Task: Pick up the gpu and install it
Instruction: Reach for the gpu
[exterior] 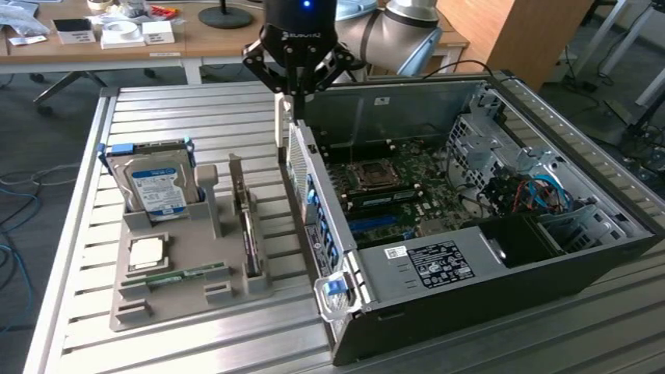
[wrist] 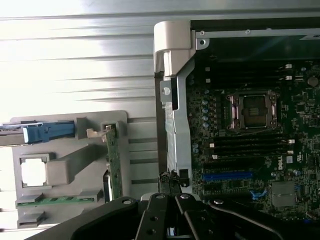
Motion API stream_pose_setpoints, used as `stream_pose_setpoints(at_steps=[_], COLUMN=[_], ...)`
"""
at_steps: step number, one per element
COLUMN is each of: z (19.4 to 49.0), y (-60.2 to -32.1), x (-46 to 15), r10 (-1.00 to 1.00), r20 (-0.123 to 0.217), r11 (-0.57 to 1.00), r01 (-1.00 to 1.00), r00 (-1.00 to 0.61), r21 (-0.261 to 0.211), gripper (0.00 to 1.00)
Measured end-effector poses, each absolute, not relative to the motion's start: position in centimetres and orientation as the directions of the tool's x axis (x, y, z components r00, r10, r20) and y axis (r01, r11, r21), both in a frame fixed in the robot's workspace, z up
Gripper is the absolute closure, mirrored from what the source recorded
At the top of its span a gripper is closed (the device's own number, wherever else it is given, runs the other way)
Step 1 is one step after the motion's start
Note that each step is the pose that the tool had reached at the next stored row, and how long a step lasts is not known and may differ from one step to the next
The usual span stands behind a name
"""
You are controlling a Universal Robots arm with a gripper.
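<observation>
The gpu [exterior: 245, 227] stands on edge in a slot of the grey holder [exterior: 177, 300], a thin green card with a dark face; in the wrist view the gpu [wrist: 113, 162] shows edge-on. My gripper [exterior: 295, 92] hangs shut with nothing in it, above the far end of the open computer case's left wall, to the exterior view's right of the gpu and higher up. In the wrist view the gripper [wrist: 172, 181] sits over the case's silver rear frame, beside the motherboard [wrist: 250, 150] with its blue slot [wrist: 227, 176].
In the holder also stand a hard drive [exterior: 156, 185] with a blue-white label, a processor chip [exterior: 146, 251] and a narrow memory stick [exterior: 183, 274]. All rest on a ribbed metal table [exterior: 187, 109]. A wooden desk [exterior: 124, 43] with small items stands behind.
</observation>
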State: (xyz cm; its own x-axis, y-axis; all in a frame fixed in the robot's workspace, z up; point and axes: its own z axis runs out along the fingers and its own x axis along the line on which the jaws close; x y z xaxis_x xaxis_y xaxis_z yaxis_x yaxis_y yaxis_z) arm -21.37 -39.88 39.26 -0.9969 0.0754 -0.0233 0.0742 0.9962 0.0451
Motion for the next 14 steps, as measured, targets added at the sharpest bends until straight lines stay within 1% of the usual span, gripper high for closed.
stream_pose_setpoints(at_steps=[14], z=[39.26], y=[-39.89], x=[-22.08], r10=[0.075], r20=[-0.023], r11=[0.996], r01=[0.074], r00=[-0.997], r21=[0.045], gripper=[0.89])
